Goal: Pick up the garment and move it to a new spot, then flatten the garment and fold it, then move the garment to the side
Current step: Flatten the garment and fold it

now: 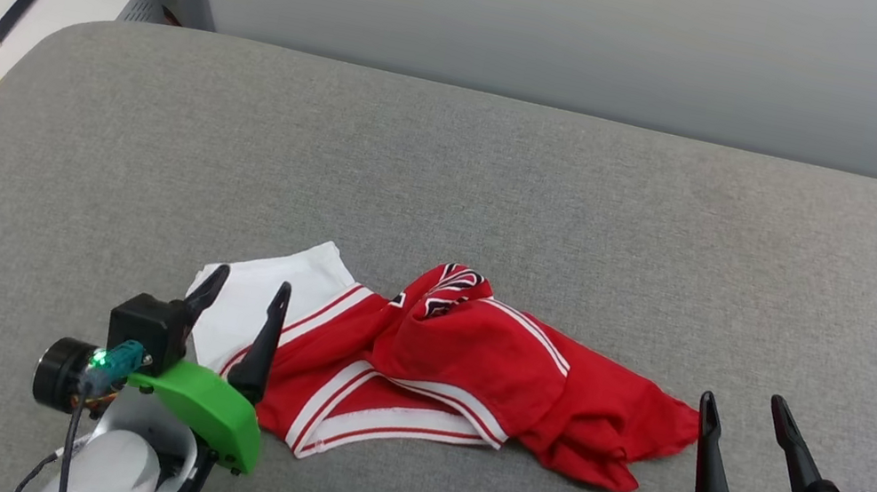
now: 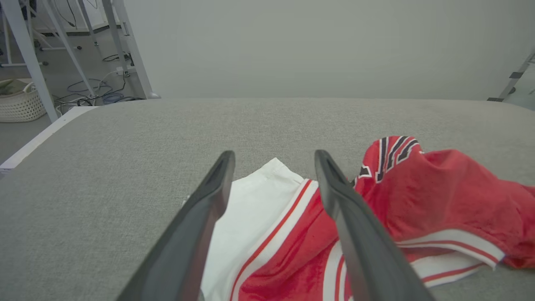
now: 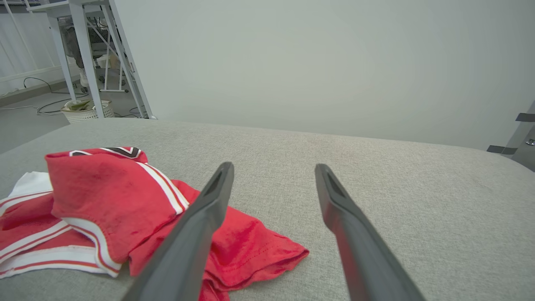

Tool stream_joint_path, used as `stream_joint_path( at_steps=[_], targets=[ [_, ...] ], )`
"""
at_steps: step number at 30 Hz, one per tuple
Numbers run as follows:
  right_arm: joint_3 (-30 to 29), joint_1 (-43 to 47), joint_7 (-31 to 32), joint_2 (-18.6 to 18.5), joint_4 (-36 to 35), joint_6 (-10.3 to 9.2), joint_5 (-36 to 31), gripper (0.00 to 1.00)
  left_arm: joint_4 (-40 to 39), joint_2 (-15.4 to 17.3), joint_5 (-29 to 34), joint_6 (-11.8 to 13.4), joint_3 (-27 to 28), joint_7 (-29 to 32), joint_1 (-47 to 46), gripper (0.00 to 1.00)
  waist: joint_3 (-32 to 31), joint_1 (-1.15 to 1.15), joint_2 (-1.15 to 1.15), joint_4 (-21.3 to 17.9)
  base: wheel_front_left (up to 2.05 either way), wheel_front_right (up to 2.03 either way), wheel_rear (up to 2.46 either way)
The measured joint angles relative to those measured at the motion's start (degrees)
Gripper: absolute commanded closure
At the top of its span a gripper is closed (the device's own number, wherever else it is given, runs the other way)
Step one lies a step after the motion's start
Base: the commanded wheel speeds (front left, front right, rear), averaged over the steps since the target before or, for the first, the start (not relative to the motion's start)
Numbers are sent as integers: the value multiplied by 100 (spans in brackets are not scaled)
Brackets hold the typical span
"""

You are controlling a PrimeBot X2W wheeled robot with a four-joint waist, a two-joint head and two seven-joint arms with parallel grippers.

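Fingers first: the left fingers (image 1: 265, 337) stand spread and pinch nothing, and in the left wrist view the white sleeve (image 2: 255, 200) of the garment (image 1: 464, 359) lies between and below them (whether the tips touch the cloth or hang just over it, I cannot tell). The right fingers (image 1: 711, 465) are spread as well and hold nothing. They sit just beside the garment's other end, where the right wrist view shows a rumpled red corner (image 3: 276, 251) reaching under the nearer finger and well into the gap between the two. Outward from there, the garment is a crumpled heap on the near part of the grey table (image 1: 506, 168). Its long axis runs across the robot, from the white sleeve at the left to the red corner at the right. A raised fold showing a scrap of black, white-edged lettering (image 1: 452, 283) sits on the far side of the middle. Each arm therefore has one end of the heap at its fingers, with the left the closer since it is already over cloth. To my eye the garment is not yet flattened, and spreading it would likely mean each arm taking its own end and pulling apart along that left-to-right line.
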Motion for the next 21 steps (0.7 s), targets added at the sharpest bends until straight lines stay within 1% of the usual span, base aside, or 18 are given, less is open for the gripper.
stream_joint_path(
  at_steps=[2, 5, 9, 12, 15, 18, 21],
  targets=[
    [-15, 38, 0, 1, -1, 0, 0, 0, -147, -16, 78, -65, -64, -170, 2, 0, -51, 0, 0, 15, 0, 0, 0],
    [-47, 82, 0, 1, -8, 0, 0, 0, -453, -79, 269, -63, -69, -290, 55, 0, -111, 0, 0, 46, 0, 0, 0],
    [-43, 136, 4, -1, 15, 0, 21, 0, -1103, -296, 521, -47, 111, -310, 277, 0, -133, 0, 0, 104, 0, 0, 0],
    [-22, 162, 232, -21, 122, 0, 56, 0, -1293, -396, 783, -110, 71, -310, 460, 0, -107, 0, 0, 151, 0, 0, 0],
    [91, 140, 746, -253, 132, 0, 174, 0, -1410, -503, 920, -162, 119, -310, 587, 0, -63, 0, 0, 214, 0, 0, 0],
    [274, 60, 1655, -575, 46, 0, 436, 0, -1475, -598, 1015, -240, 180, -310, 615, 0, -2, 0, 0, 288, 0, 0, 0],
    [534, -114, 2724, -983, -186, 0, 716, 0, -1480, -679, 1072, -303, 249, -310, 633, 0, 94, 0, 0, 352, 0, 0, 0]
  ],
)
